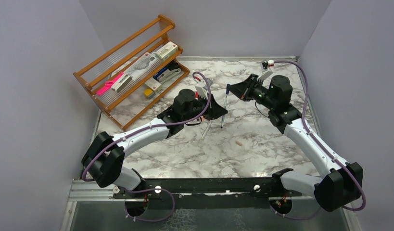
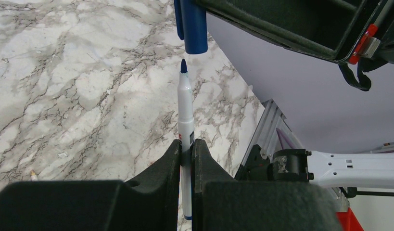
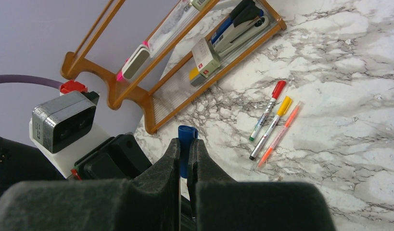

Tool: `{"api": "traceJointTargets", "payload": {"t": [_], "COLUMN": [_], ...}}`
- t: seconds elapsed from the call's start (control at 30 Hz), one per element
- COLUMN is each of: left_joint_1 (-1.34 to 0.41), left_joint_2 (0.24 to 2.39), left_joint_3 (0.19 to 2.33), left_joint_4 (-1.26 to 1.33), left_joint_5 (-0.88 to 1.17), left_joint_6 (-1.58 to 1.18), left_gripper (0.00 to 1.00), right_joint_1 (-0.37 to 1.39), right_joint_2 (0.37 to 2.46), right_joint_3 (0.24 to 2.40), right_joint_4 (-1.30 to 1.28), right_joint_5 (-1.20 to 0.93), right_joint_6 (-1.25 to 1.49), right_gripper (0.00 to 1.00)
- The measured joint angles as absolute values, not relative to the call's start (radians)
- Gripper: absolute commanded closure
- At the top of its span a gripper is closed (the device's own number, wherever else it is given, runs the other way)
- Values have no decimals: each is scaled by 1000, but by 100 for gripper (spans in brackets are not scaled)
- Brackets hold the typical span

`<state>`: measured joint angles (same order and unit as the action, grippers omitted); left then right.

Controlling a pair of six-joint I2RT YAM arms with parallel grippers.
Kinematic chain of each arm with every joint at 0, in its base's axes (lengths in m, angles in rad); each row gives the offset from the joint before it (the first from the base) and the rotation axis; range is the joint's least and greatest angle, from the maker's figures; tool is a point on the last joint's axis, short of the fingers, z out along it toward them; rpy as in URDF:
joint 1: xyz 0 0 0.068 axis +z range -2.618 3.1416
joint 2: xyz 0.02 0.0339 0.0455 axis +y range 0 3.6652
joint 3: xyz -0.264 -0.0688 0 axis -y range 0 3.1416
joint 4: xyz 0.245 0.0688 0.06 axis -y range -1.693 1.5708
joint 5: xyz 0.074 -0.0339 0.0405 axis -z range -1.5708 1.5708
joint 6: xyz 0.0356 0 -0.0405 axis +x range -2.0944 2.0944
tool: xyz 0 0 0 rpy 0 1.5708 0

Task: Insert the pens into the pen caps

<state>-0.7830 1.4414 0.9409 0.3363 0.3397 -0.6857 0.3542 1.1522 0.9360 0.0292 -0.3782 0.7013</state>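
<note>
Marbled desk (image 1: pixel 262 144) with a wooden rack (image 3: pixel 149 118) at its far corner; all positions are given from this rack.

Left gripper (image 2: pixel 186 147), out over the desk beyond the rack's low front rail: its jaws were narrow, clamped on the lower barrel of a pen (image 2: pixel 185 110), grey-white with a blue tip. The pen stood clear of the desk with its tip pointing away from the jaws.

Right gripper (image 3: pixel 184 144), reaching in from the side away from the rack: its jaws were pinched on a dark blue cap (image 2: pixel 195 29). The cap's open mouth faced the pen's tip, nearly in line with it and a small gap apart, not yet touching.

A red-capped pen (image 3: pixel 268 109), a yellow-capped pen (image 3: pixel 272 127) and a salmon-orange pen (image 3: pixel 280 132) lay side by side on the desk just off the rack's front corner. A pale pink cap (image 1: pixel 239 143) lay alone, well apart from the rack, toward the arms.

Handling, as judged: the pen was probably light, stiff and smooth, so it could slip or pivot under an end-on push. A hold nearer the tip would steady it. The cap looked tiny and hollow, best held by its closed end, leaving the mouth free.
</note>
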Motion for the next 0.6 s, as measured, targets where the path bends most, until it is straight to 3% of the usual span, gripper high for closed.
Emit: {"api": "traceJointTargets", "payload": {"t": [0.6], "left_joint_1": [-783], "left_joint_2": [1441], "left_joint_3": [941], "left_joint_4": [336], "left_joint_5": [340], "left_joint_6": [-681], "left_gripper": [100], "right_joint_1": [354], "right_joint_2": [1156], "right_joint_3": [905], "right_joint_4": [30], "right_joint_5": [-379], "right_joint_6": [702], "right_gripper": [99]}}
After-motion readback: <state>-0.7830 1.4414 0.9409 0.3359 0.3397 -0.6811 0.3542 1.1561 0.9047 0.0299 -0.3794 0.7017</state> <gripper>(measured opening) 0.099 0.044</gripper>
